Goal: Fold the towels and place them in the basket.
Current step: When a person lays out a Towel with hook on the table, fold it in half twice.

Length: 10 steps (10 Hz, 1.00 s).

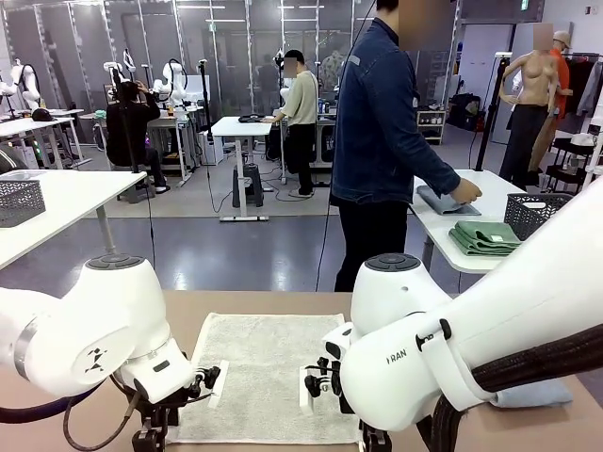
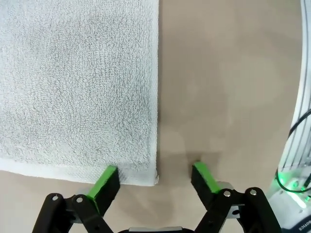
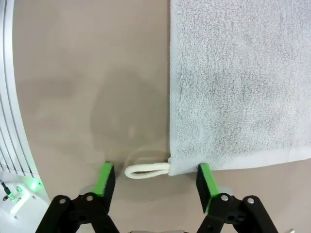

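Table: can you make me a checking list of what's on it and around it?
Surface: brown table, flat.
Job's things: pale towel spread flat, not folded, with a loop at one corner; mesh basket on the next table.
Clutter: bluish cloth beside the right arm.
Grippers: left tool open over a near towel corner; right tool open over the loop corner.
Cables: black cable under the left arm.
Surroundings: person at the next table, hand on a grey cloth.
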Available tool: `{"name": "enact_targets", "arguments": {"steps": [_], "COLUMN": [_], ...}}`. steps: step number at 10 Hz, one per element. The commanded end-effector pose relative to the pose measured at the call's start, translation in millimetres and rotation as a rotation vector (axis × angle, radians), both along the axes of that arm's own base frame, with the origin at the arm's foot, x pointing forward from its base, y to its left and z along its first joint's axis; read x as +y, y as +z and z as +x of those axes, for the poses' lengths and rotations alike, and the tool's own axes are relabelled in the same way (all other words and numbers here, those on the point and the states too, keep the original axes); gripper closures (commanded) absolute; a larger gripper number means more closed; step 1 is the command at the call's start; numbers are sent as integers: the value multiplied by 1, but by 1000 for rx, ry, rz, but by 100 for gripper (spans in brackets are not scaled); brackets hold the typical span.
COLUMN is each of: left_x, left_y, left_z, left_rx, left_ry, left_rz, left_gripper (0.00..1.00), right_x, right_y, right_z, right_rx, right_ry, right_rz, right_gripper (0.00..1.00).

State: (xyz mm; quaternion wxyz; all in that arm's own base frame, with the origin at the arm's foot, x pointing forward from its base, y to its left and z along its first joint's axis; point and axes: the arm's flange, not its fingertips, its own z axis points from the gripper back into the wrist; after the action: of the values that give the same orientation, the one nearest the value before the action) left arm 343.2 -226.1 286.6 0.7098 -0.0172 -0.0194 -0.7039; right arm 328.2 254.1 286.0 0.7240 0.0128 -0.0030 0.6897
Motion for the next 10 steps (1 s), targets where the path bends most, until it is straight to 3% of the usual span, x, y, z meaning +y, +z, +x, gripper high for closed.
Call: {"name": "enact_targets", "arguments": {"steps": [1, 2, 4, 10], "left_x": [24, 24, 24, 27], "left_y": [-10, -9, -6, 10], "left_z": [-30, -31, -33, -36], "left_rx": [32, 29, 25, 33], "left_ry": [-9, -9, -9, -19], "left_rz": [-13, -13, -12, -43], "left_gripper": [100, 100, 97, 100], "right_x": [-4, -4, -3, -2], "right_y": [-4, -3, -1, 7], "right_z": [-2, -2, 0, 2], "right_rx": [-4, -4, -5, -12], "right_ry": [30, 32, 34, 28], "right_rz": [19, 18, 15, 16], "right_gripper": [89, 100, 100, 100]}}
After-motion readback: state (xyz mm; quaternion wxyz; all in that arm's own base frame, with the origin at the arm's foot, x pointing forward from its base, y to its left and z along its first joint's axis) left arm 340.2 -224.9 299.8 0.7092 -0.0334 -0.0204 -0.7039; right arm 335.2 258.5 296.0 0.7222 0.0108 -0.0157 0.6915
